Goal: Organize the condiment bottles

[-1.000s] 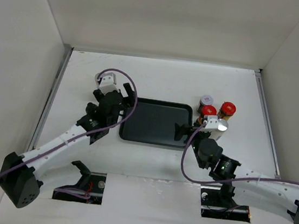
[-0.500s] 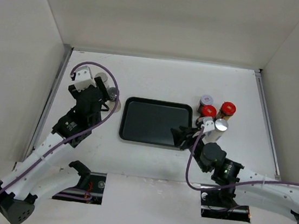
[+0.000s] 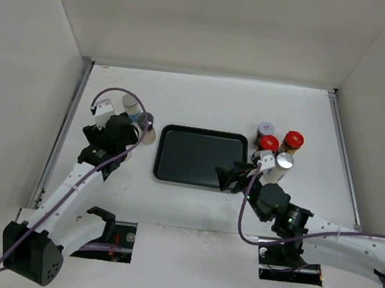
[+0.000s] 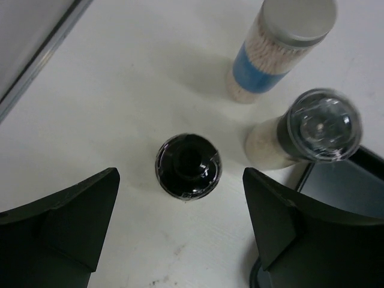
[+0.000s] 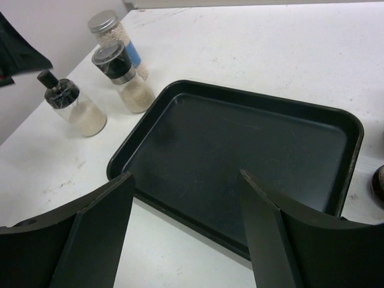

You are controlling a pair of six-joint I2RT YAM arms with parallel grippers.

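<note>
Three condiment bottles stand left of the black tray [image 3: 191, 154]: a blue-labelled jar [image 4: 282, 48] with a grey lid, a pale shaker [image 4: 323, 118] with a clear cap, and a small black-capped bottle [image 4: 188, 166]. My left gripper [image 4: 180, 180] is open and hovers above the black-capped bottle, one finger on each side. Right of the tray stand two red-lidded brown bottles [image 3: 269, 142] [image 3: 293, 139], a grey-lidded jar [image 3: 266, 129] and a silver-capped one [image 3: 285, 160]. My right gripper [image 5: 186, 177] is open and empty over the tray's near right part [image 5: 240, 150].
White walls close the table on the left, back and right. A metal rail [image 3: 64, 128] runs along the left edge. The tray's corner [image 4: 348, 186] lies just right of the shaker.
My left gripper has swung left from the tray's left edge to above the black-capped bottle. My right gripper has shifted slightly left over the tray.
</note>
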